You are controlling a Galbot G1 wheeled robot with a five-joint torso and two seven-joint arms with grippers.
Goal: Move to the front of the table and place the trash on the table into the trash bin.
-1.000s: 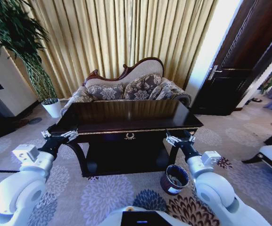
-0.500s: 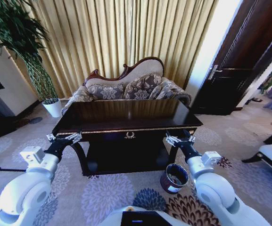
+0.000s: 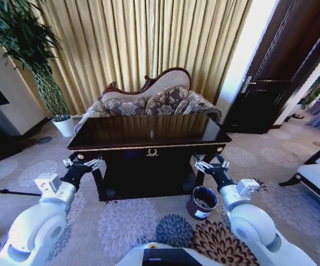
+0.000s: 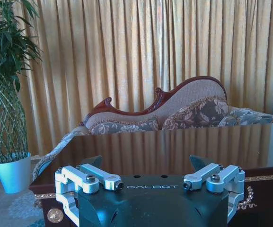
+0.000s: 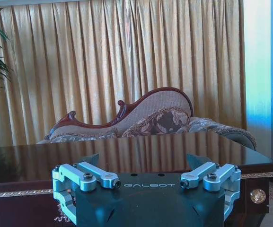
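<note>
The table [image 3: 148, 133], glossy near-black with gold trim and a wreath emblem, stands straight ahead in the head view. Its top mirrors the curtain, and no trash is in view on it. The trash bin [image 3: 203, 202], round and dark maroon with a white label, sits on the carpet by the table's front right leg. My left gripper [image 3: 82, 164] hovers open before the front left corner. My right gripper [image 3: 211, 165] hovers open before the front right corner, just above the bin. Both wrist views look across the table top [image 4: 174, 146] [image 5: 127, 151] between open fingers [image 4: 96, 161] [image 5: 193, 160].
A patterned sofa [image 3: 148, 102] stands behind the table against gold curtains. A tall plant in a white pot [image 3: 64, 126] is at the back left, and a dark door [image 3: 270, 83] at the right. A chair edge [image 3: 315, 177] juts in at far right. Floral carpet lies before the table.
The head view has barely shifted, so the table and bin still sit almost where they were. The left gripper has come slightly inward; both grippers stay open.
</note>
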